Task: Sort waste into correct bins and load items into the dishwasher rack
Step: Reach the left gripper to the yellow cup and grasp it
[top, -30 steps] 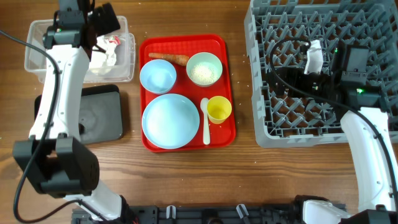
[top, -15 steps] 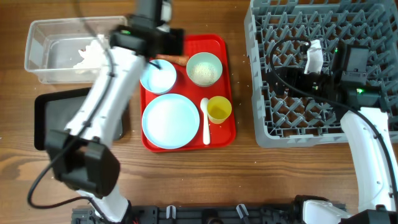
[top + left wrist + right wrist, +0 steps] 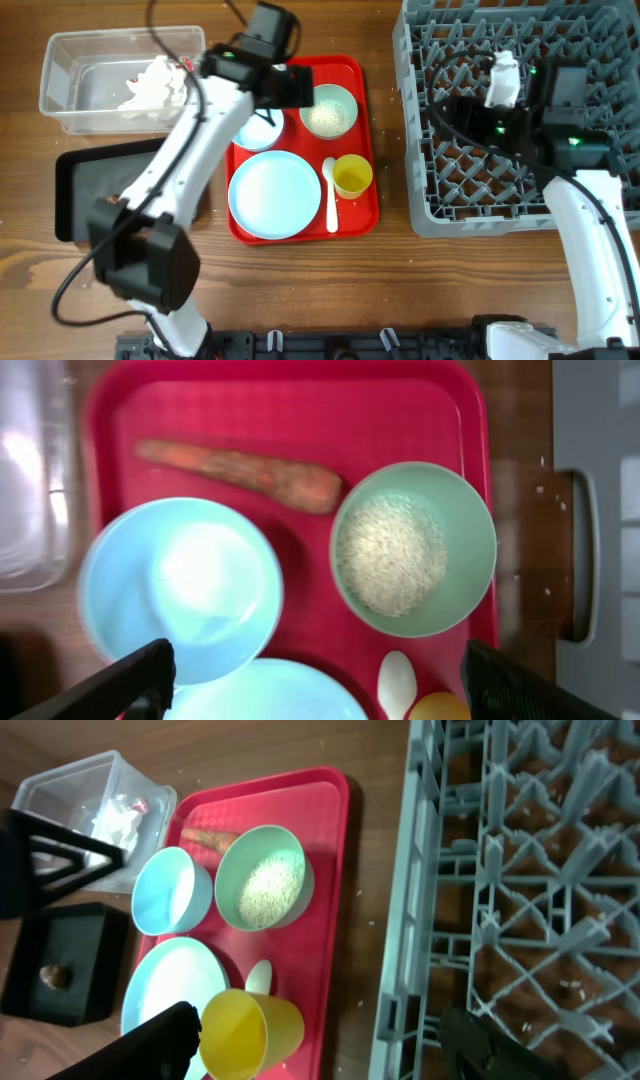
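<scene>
Blue bowl (image 3: 180, 590) and mint bowl (image 3: 413, 550) crowd the carrot (image 3: 240, 470) (nearly touching); bare red tray (image 3: 300, 415) lies beyond it.

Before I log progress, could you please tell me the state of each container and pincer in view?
clear tub: holds napkin
black tray: holds brown lump
mint bowl: holds rice
blue bowl: empty
plate: empty
yellow cup: upright, empty
rack: no dishes visible
left pincer: open, empty
right pincer: open, empty
</scene>
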Controlling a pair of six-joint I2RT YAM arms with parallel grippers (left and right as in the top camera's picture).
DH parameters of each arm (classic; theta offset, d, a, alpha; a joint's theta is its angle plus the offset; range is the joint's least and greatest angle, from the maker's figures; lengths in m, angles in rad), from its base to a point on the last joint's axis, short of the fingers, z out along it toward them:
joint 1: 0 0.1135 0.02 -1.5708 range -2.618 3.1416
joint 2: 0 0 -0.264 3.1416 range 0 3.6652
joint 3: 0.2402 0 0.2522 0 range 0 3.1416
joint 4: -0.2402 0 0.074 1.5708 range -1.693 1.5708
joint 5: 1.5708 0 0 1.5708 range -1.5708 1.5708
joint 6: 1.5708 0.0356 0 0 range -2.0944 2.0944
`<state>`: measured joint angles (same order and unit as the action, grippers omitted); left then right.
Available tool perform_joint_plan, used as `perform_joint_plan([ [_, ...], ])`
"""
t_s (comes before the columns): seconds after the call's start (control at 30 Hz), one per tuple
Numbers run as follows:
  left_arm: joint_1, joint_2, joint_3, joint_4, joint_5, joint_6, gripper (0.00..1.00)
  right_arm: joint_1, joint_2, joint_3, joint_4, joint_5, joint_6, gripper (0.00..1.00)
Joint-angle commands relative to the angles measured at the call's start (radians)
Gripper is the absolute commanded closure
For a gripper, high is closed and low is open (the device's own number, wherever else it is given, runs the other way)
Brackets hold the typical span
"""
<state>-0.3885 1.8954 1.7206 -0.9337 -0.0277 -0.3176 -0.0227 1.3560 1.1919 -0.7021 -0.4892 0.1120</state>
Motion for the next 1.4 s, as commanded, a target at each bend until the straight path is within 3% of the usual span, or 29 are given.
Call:
perform_joint_plan([
  [0.0,0.05,-0.07,0.002,-0.018,0.02,-0.028,0.1,0.103,0.002,0.039,0.018,0.163,0.076,0.21],
  [0.13,0.095,-0.07,0.002,-0.039,0.047,-0.126,0.07,0.223,0.002,0.039,0.038,0.299,0.135,0.21],
  [0.27,0.134,-0.071,0.002,-0.098,0.181,-0.13,0.14,0.312,0.002,0.039,0.035,0.345,0.153,0.21],
  [0.4,0.046,-0.07,0.002,-0.186,0.221,-0.047,0.2,0.304,0.002,0.039,0.011,0.348,0.157,0.22],
  [0.57,-0.118,-0.066,-0.037,-0.245,0.218,-0.046,0.25,0.298,0.002,0.039,-0.048,0.371,0.182,0.22],
  [0.97,-0.227,-0.066,-0.321,0.035,0.217,-0.033,0.33,0.147,0.002,0.039,-0.1,0.332,0.175,0.21],
  [1.1,-0.228,-0.062,-0.386,0.119,0.217,-0.03,0.45,0.146,0.002,0.039,-0.101,0.332,0.175,0.21],
  [1.27,-0.228,-0.055,-0.406,0.162,0.217,-0.031,0.78,0.146,0.002,0.039,-0.108,0.332,0.177,0.21],
  [1.37,-0.228,-0.049,-0.406,0.17,0.217,-0.031,0.87,0.146,0.002,0.039,-0.112,0.332,0.177,0.21],
])
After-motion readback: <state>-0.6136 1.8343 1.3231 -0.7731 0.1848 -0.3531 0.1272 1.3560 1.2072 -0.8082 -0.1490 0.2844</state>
